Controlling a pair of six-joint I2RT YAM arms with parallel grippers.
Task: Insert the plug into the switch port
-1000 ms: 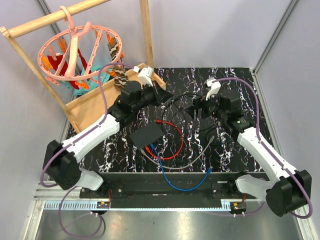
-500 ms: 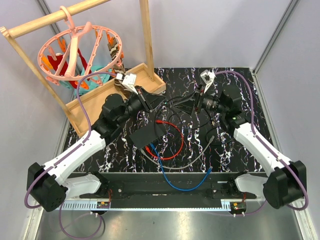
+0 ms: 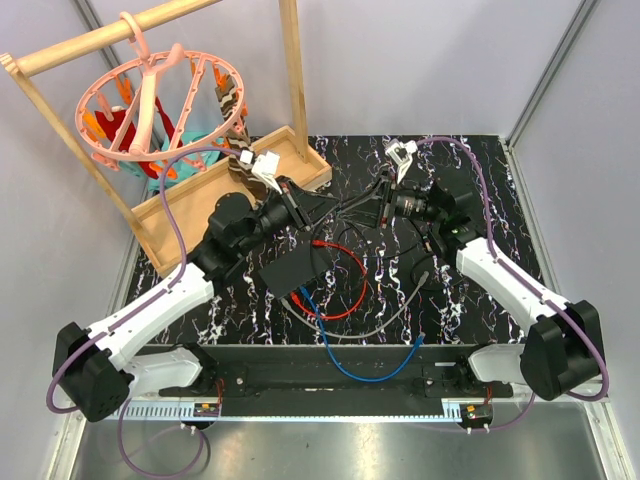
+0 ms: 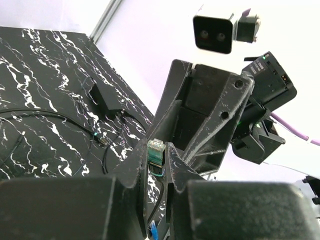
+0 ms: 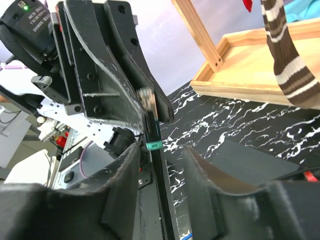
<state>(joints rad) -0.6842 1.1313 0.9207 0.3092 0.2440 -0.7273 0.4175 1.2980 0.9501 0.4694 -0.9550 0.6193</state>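
Note:
My left gripper [image 3: 318,207] is shut on the plug [image 4: 156,150], a small clear-green network plug on a black cable, and holds it up above the table. In the left wrist view the plug tip sticks out between my left fingers [image 4: 139,159]. My right gripper [image 3: 368,212] faces the left one at close range with its jaws open. In the right wrist view the black cable [image 5: 159,175], with its green band, runs between my right fingers [image 5: 197,170] up to the plug [image 5: 146,97]. The switch, a flat matte black box [image 3: 295,268], lies on the table below both grippers; I cannot see its port.
Red [image 3: 345,255], blue [image 3: 370,372] and grey [image 3: 385,320] cables loop around the switch. A small black adapter block [image 4: 102,99] with a thin cord lies on the marble table. A wooden tray [image 3: 200,200] and a rack with a pink hanger [image 3: 150,100] stand at the back left.
The left arm shifted only a little and still points its gripper right with the plug. The right gripper moved left toward it, so the two grippers now nearly meet.

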